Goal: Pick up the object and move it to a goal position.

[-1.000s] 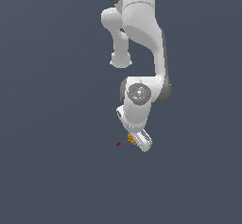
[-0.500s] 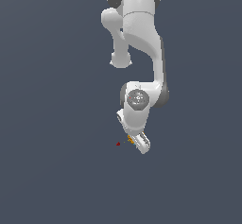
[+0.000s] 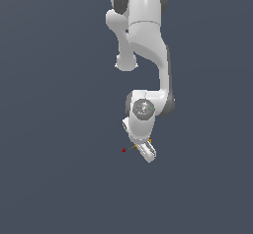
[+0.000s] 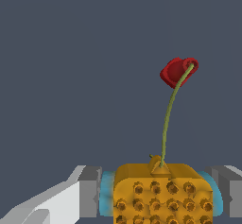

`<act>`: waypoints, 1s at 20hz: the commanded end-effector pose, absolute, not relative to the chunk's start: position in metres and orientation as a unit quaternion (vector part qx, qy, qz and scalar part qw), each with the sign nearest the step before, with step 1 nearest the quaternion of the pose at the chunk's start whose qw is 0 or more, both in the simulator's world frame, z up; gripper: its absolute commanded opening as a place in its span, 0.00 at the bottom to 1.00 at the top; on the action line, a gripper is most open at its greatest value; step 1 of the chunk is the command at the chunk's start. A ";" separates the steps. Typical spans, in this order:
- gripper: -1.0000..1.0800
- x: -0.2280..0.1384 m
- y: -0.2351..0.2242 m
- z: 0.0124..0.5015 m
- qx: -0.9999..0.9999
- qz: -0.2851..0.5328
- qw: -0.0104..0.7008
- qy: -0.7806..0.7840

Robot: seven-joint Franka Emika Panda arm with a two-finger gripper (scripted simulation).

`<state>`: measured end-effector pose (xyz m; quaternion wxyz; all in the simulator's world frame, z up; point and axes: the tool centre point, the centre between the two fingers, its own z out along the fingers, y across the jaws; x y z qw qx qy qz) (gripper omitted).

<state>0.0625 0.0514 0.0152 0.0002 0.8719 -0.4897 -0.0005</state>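
Observation:
The object (image 4: pixel 160 192) is an orange lumpy block with dark speckles, and a thin olive stem rises from its top. It sits between my gripper's (image 4: pixel 160 197) grey fingers (image 4: pixel 90 192), with cyan parts of its own on both its sides. The gripper is still open around it. In the exterior view the gripper (image 3: pixel 143 149) hangs low under the white arm, and only orange slivers of the object (image 3: pixel 135 146) show at its edge. The object's red flower head is a tiny dark-red dot just off the gripper toward the exterior view's left. In the wrist view the red flower head lies at the stem's tip.
The white arm (image 3: pixel 143 40) comes down from the top of the exterior view. All around is a plain dark grey-blue surface with nothing else on it.
The wrist and gripper have sunk a little and shifted slightly toward the exterior view's left, coming down over the object.

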 end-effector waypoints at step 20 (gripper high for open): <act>0.00 0.072 0.052 0.060 0.872 0.000 0.000 -0.490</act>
